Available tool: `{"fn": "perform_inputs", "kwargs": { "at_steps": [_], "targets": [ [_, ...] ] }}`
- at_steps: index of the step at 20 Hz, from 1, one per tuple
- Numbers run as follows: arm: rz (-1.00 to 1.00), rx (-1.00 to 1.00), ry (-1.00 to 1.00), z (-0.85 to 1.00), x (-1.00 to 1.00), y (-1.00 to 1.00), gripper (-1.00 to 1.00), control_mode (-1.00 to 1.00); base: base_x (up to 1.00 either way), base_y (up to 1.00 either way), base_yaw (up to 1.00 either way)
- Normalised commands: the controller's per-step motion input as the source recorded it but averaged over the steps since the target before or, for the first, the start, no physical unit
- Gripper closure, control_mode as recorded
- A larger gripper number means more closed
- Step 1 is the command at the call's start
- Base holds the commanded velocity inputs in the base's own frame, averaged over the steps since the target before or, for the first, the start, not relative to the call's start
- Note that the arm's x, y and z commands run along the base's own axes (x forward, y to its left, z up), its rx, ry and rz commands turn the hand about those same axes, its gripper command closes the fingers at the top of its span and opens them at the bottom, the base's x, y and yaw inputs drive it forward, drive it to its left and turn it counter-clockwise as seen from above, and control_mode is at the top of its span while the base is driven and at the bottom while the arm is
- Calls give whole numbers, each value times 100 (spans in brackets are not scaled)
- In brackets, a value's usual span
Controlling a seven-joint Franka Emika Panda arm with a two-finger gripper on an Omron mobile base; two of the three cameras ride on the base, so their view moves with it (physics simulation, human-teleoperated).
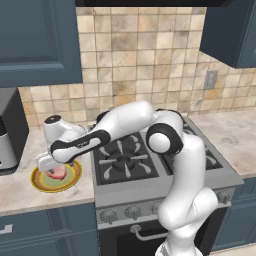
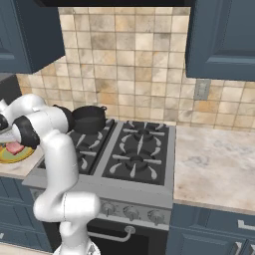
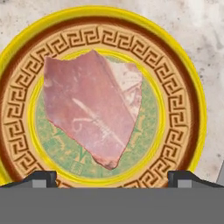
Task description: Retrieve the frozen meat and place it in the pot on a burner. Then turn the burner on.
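The frozen meat (image 3: 92, 109) is a pinkish-red lump with pale patches, lying in the middle of a yellow-rimmed green plate (image 3: 183, 87). My gripper (image 3: 111, 178) hangs open right above it, one fingertip on each side and nothing between them. From the left base view, the gripper (image 1: 51, 168) reaches down over the meat (image 1: 57, 173) on the plate (image 1: 37, 182), on the counter left of the stove. The meat (image 2: 15, 148) shows again at the far left. The black pot (image 2: 89, 118) stands on the back left burner. A front burner (image 2: 137, 160) lies bare.
A dark and silver appliance (image 1: 7, 135) stands on the counter just left of the plate. Silver knobs (image 2: 130, 213) line the stove front. Blue cabinets (image 1: 35, 40) hang overhead. A stone counter (image 2: 214, 159) stretches right of the stove.
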Motion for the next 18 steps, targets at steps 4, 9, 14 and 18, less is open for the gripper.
{"fn": "perform_inputs", "kwargs": {
  "at_steps": [4, 9, 14, 18],
  "targets": [
    [0, 0, 0, -28, 12, 0, -100, -100, 0, 0, 0],
    [0, 0, 0, -7, 8, 11, -100, -100, 0, 0, 0],
    [0, 0, 0, 0, 0, 3, -100, -100, 0, 0, 0],
    [0, 0, 0, 0, -9, 0, -100, -100, 0, 0, 0]
  ]
}}
